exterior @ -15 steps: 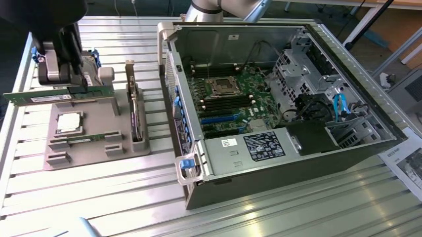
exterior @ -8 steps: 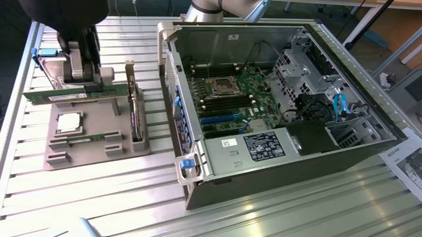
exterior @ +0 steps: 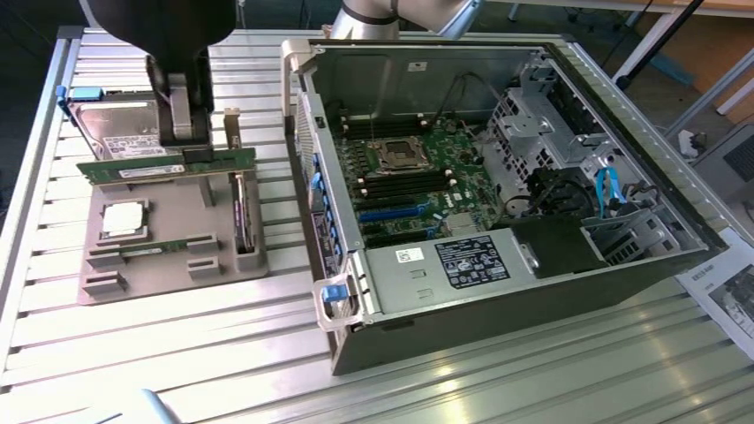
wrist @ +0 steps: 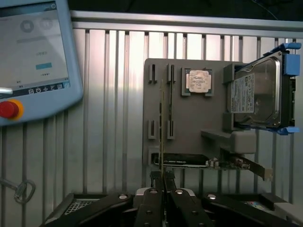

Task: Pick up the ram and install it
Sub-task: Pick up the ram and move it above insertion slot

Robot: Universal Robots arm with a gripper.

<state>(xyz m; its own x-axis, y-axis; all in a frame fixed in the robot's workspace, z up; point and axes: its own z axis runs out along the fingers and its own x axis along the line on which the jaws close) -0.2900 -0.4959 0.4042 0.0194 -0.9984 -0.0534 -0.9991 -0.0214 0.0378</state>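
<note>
Gripper: the black gripper hangs at the far end of the exterior view's left, over a grey tray. In the wrist view the gripper has its two fingers pressed together on a thin board edge.
Grip: clenched on the ram, grasping it near the middle of its length.
Ram: the ram is a long green stick with a white label. It is held level, standing on its long edge, raised above the far part of the tray. In the wrist view the ram is edge-on, a thin line running away from the fingers.
Tray: the grey tray lies flat on the table, with raised slots and posts.
On the tray: a square silver processor chip sits in a recess. A dark expansion card stands upright along the side nearest the computer. A thin green strip lies in slots on the near side.
Hard drive: a hard drive with blue side rails leans at the tray's far end, just behind the held ram.
Computer case: an open computer case lies on its side at the exterior view's right, well apart from the ram. Its motherboard faces up.
Table: the table is made of pale metal slats.
Control tablet: in the wrist view a grey control tablet with a red button lies on the slats beside the tray.
</note>
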